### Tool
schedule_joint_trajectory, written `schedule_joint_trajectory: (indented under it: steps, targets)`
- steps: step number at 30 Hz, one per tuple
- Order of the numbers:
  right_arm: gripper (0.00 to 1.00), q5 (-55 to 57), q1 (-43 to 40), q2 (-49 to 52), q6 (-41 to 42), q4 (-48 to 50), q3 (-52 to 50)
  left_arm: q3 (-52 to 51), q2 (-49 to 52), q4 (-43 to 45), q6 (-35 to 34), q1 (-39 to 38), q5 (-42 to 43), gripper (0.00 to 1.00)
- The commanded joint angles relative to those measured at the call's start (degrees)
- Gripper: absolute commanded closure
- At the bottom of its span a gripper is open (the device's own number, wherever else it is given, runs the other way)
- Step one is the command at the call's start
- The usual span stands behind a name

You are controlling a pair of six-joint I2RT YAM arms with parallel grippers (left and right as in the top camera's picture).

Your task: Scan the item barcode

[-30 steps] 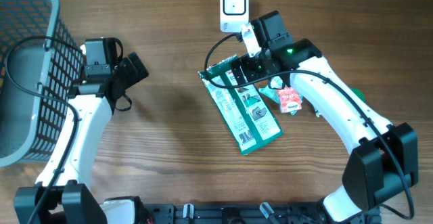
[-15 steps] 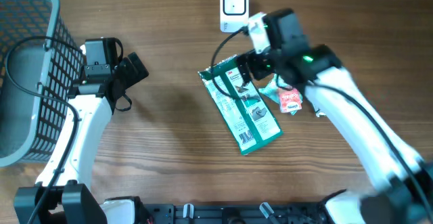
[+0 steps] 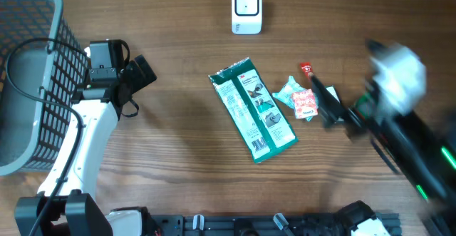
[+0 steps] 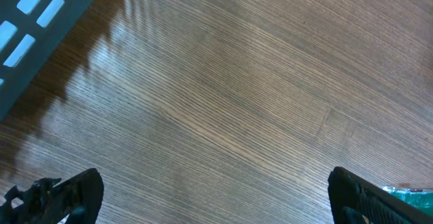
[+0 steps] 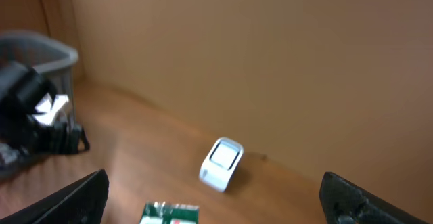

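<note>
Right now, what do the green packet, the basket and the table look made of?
Green packet: likely glossy plastic film, printed and slightly wrinkled.
Basket: apparently moulded grey plastic, matte, with open grid walls.
Table: wood or wood-look laminate, low sheen; fine straight grain shows, but not which.

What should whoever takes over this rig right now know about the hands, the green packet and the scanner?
Left hand: open, empty, over bare table near the basket.
Right hand: open, empty, up off the table; blurred in the overhead view.
Green packet: flat mid-table, in neither hand, small sachets beside it.
Scanner: at the far edge, apart from the packet.
Done: nothing visible; whether a scan happened cannot be told.
Left: grasp the packet, present its barcode to the scanner.
</note>
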Motion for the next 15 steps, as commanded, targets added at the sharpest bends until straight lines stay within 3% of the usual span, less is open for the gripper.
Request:
schedule_joint_trajectory:
  steps: [1, 5, 9, 11, 15]
  targets:
    - [0.0, -0.59, -2.8, -11.43, -0.17, -0.31, -8.02, 0.61, 0.42, 0.13, 0.46, 0.26, -0.55, 0.0]
    - [0.0, -0.55, -7.58, -24.98, 5.27, 2.01, -21.11, 0.61, 0.42, 0.13, 0.46, 0.2, -0.55, 0.0]
    - [0.0, -1.33, -13.49, -38.29, 11.1, 12.74, -37.42, 0.61, 0.42, 0.13, 0.46, 0.2, -0.55, 0.0]
    - [0.0, -5.35, -16.33, -42.97, 10.99, 26.03, -48.13, 0.61, 0.42, 0.13, 0.46, 0.2, -0.55, 0.0]
    - [0.0, -7.3, -16.79, -42.47, 11.82, 40.92, -57.44, 0.61, 0.42, 0.13, 0.48, 0.2, -0.55, 0.0]
